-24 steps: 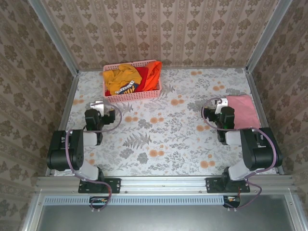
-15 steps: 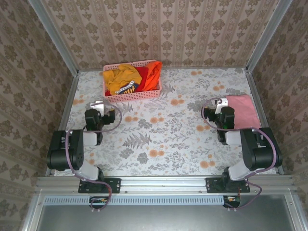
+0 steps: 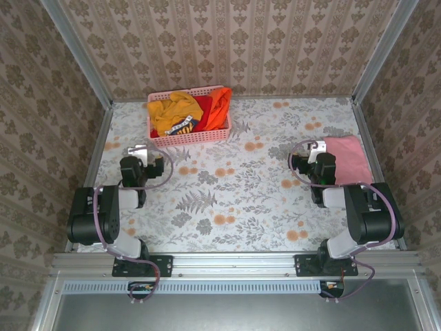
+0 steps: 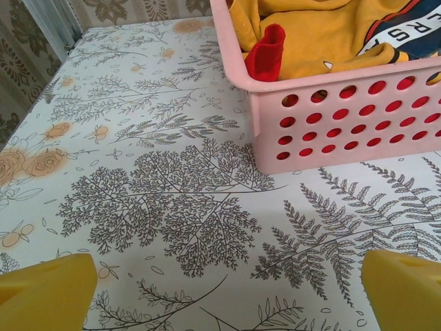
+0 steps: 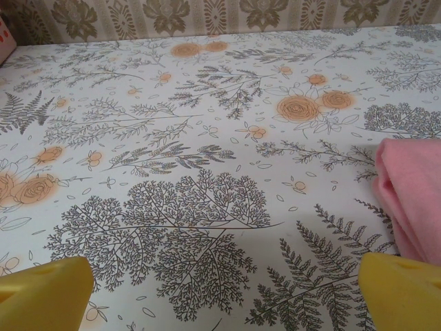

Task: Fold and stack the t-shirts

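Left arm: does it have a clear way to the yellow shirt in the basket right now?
Probably yes. The left end effector is open and empty, with bare table between it and the pink basket. The yellow shirt lies on top; only the basket wall needs clearing.

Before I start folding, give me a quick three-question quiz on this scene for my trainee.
1. True or false: the pale pink t-shirt lies inside the pink basket.
2. The right gripper is: A) shut on the pale pink t-shirt; B) jaws open and empty, beside the pale pink t-shirt; C) reaching into the pink basket.
3. Which colour of shirt in the pink basket carries a dark logo?
Key: 1 false, it lies on the table at the right; 2 B; 3 the golden-yellow t-shirt.
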Controlling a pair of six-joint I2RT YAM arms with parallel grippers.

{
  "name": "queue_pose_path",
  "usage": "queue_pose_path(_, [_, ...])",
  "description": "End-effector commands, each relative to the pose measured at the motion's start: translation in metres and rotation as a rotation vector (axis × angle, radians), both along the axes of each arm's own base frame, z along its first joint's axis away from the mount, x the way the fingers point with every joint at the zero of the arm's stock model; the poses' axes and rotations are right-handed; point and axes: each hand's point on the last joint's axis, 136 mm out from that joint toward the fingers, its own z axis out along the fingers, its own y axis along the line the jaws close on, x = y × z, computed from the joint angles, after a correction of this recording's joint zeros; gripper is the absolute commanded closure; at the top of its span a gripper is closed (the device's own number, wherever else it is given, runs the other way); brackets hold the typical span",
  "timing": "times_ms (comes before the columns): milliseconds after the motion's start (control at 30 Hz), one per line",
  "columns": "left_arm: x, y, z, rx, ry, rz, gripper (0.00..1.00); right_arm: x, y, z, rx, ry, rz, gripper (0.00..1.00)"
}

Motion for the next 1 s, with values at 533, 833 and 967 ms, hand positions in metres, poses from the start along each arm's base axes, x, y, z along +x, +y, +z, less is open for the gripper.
queue_pose_path(533, [-0.028,-0.011,0.101,-0.066,-0.058,0.012,0.0,-0.021,0.025,0.131,0.016,-0.088,0.108,0.0])
queue_pose_path(833, [0.014,-0.009,0.104,-0.163,0.178,0.079,0.0,-0.015,0.113,0.19,0.006,-0.128,0.374,0.0])
queue_pose_path(967, [0.037,-0.003,0.089,-0.182,0.304,0.11,0.0,-0.014,0.155,0.197,0.004,-0.13,0.474,0.0])
